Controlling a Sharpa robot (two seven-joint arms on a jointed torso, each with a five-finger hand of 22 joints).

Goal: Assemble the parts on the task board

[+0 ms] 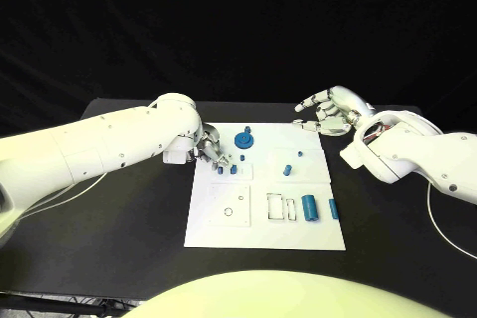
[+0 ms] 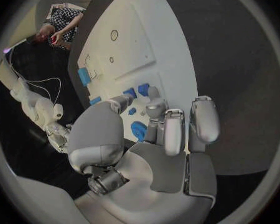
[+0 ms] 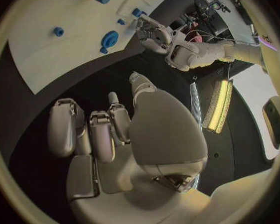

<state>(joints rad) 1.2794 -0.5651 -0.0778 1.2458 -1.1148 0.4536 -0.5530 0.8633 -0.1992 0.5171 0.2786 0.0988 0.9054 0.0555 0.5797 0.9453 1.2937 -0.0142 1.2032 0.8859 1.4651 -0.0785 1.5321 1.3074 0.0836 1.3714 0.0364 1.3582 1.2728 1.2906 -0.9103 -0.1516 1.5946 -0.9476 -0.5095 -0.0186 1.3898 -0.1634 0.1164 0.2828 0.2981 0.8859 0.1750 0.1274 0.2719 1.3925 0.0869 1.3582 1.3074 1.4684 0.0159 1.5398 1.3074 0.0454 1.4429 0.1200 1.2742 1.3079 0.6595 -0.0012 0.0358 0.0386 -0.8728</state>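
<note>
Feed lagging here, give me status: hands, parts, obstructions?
Left hand fingers at small blue parts, grip unclear. Right hand empty, off white task board. Nothing blocking.

The head camera looks steeply down on the flat white rectangular task board [image 1: 267, 221]; both wrist cameras, close behind their hands, share it.

Left hand [image 1: 211, 152] crowding blue pegs [image 1: 225, 167] — board's near strip [image 1: 263, 239] bare
</note>
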